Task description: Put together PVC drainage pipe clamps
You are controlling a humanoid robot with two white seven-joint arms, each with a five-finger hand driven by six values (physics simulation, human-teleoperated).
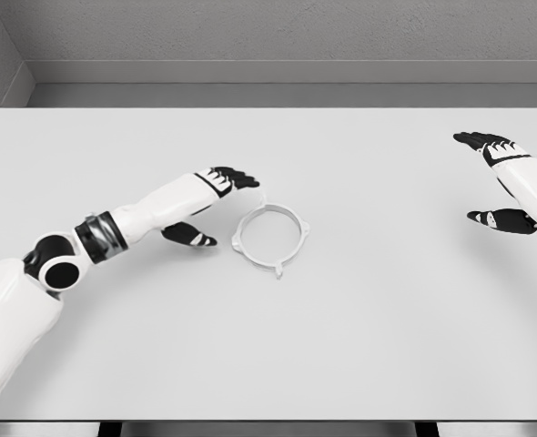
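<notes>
Clamp ring (270, 238) lies flat on your white worktop (341, 346), a little left of the middle, a pale hoop with small tabs on its rim. Your left hand (216, 202) sits just beside it on its left, fingers spread and thumb dropped low, grasping nothing; the fingertips (248, 179) reach near the ring's upper-left edge. You cannot tell whether they touch it. Your right hand (498, 182) is well apart at the right edge, likewise spread and empty.

Even, bright, diffuse light is rendered across the frame (no glare is seen); only faint soft shadows are cast, and everything is kept sharp.
</notes>
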